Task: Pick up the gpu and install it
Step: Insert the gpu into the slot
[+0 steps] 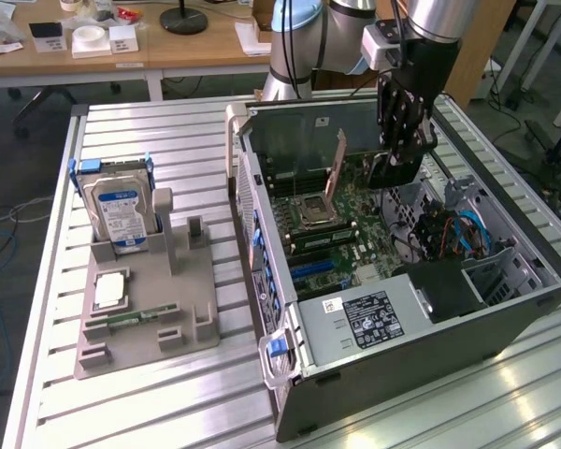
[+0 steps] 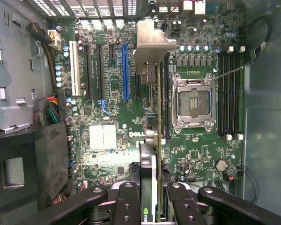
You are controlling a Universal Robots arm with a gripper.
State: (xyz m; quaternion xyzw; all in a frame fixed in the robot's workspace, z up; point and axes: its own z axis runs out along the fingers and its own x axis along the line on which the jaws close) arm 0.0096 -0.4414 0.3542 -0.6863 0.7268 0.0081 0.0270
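The gpu [image 2: 150, 171] is seen edge-on in the wrist view: a slim dark card with a round black fan housing, a green strip along its edge and a silver metal end bracket [image 2: 152, 42] at the far end. In the exterior view it hangs as a dark slab [image 1: 393, 173] under the gripper [image 1: 398, 150], inside the open computer case [image 1: 402, 360].

The gripper [image 2: 152, 199] has its black fingers [image 2: 126, 204] partly closed, clamped on both faces of the card. The card lies over the motherboard [image 2: 107, 93], between the blue expansion slot [image 2: 125, 70] and the empty CPU socket [image 2: 193, 104]; whether it touches a slot I cannot tell.

On the ribbed metal worktop [image 1: 168, 140], beside the case, a grey holder [image 1: 182, 309] carries an upright hard drive [image 1: 120, 210], a flat processor chip [image 1: 109, 290] and a narrow memory stick [image 1: 140, 316] lying in a groove.
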